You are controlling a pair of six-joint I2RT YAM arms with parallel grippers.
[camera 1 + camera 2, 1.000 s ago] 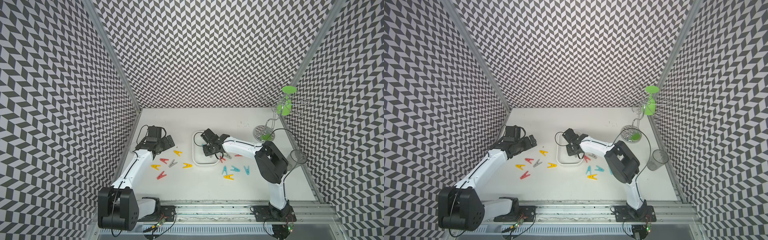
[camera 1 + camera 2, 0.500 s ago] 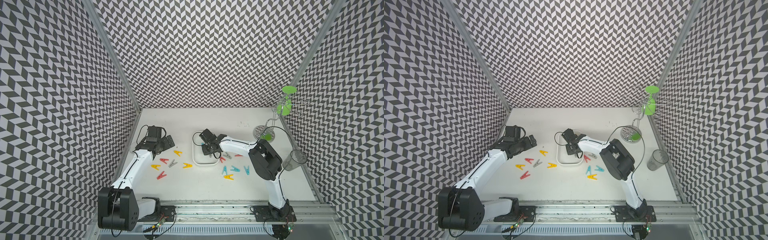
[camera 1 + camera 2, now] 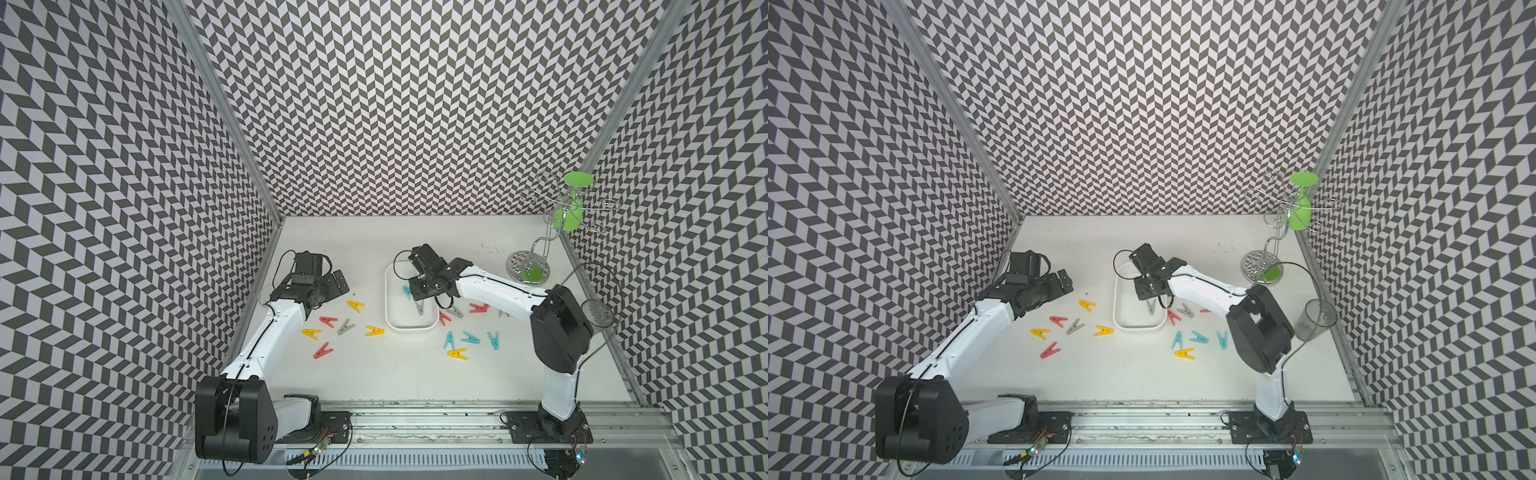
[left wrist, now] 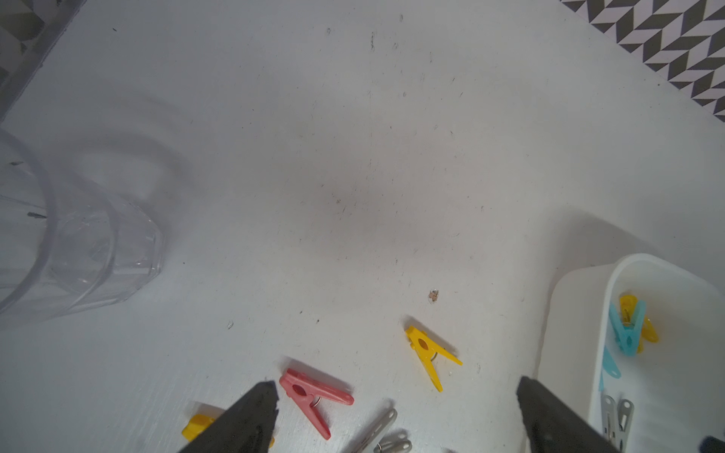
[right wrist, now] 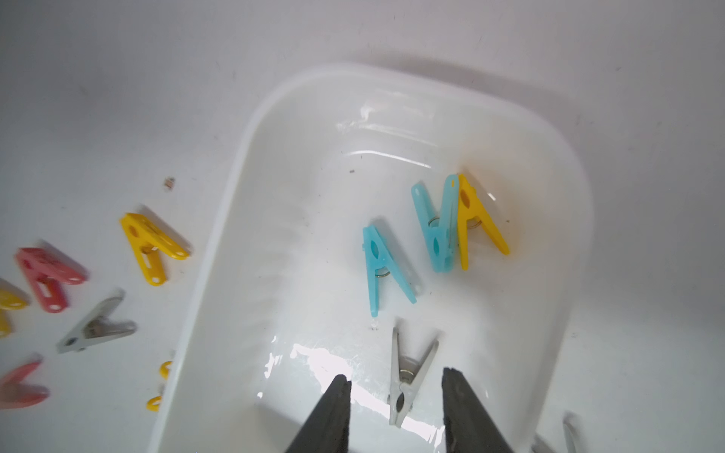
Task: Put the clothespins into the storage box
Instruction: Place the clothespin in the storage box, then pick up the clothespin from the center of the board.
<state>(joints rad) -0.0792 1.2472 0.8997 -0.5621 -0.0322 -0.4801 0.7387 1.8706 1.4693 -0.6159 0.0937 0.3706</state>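
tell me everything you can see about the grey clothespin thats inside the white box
The grey clothespin is a small A-shaped peg of what looks like grey plastic, with a metal spring between its two spread legs. It lies flat on the floor of the storage box, in the half nearer the arm bases. It sits between the parted fingers of the right end effector, and neither finger appears to touch it. It is clear of the nearest blue clothespin.
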